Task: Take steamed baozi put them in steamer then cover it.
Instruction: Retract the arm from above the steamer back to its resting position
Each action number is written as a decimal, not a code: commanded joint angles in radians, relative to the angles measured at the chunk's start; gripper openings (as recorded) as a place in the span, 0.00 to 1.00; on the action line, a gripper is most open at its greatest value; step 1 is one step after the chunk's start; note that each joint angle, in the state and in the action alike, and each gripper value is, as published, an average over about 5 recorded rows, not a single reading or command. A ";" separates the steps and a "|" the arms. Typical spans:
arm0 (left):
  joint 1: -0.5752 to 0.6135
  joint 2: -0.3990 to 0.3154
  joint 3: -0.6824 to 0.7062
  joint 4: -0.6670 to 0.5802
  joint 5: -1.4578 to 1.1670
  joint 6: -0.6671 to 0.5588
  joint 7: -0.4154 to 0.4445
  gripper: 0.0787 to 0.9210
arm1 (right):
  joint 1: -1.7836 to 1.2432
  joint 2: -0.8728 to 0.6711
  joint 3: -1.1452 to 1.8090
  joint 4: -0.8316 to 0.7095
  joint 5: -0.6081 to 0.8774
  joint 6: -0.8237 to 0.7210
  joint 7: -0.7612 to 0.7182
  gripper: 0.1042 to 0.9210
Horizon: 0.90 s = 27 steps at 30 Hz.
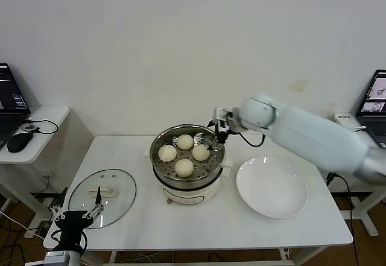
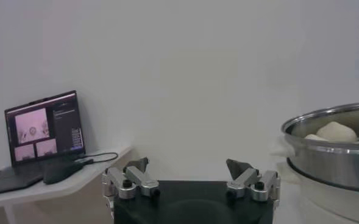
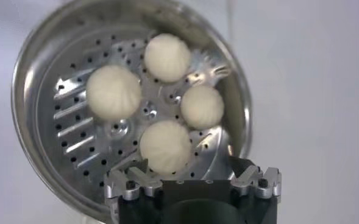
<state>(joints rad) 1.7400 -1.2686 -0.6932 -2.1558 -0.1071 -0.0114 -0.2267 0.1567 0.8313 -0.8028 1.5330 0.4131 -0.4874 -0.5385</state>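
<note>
The left gripper [image 1: 77, 216] sits nearest, high above the front left corner of the surface [image 1: 211, 227], its jaws spread wide and holding nothing. Just ahead of those jaws and a little toward the robot's right lies the cover [image 1: 102, 197], flat on the surface. Its cream bar handle [image 1: 102, 191] runs roughly crosswise to the robot, so the jaws would likely close across its narrow width. By my reading this arm is much the nearer to the cover, and covering is the step that remains.

Farther on, the steamer [image 1: 187, 155] stands mid-surface, beyond and to the right of the left jaws, well apart from the cover. All four steamed baozi [image 3: 166, 146] lie inside on the perforated floor, close together.

The right gripper [image 1: 218, 134] hangs over the steamer's far right rim, jaws open and empty, with the nearest bun just below them in the right wrist view. A white plate [image 1: 271, 187] rests bare to the right of the steamer.
</note>
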 commanded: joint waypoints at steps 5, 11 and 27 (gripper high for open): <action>-0.002 -0.015 0.026 0.040 0.014 -0.001 -0.033 0.88 | -1.098 -0.105 1.018 0.297 -0.059 0.382 0.463 0.88; -0.007 -0.015 0.044 0.080 0.080 0.011 -0.058 0.88 | -1.403 0.150 1.392 0.298 -0.140 0.547 0.374 0.88; -0.012 0.088 -0.044 0.340 1.115 -0.144 -0.094 0.88 | -1.723 0.526 1.710 0.352 -0.193 0.611 0.322 0.88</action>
<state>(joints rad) 1.7026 -1.2500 -0.6775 -1.9644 0.3262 -0.0670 -0.3150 -1.2604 1.1484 0.6458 1.8413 0.2690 0.0354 -0.2258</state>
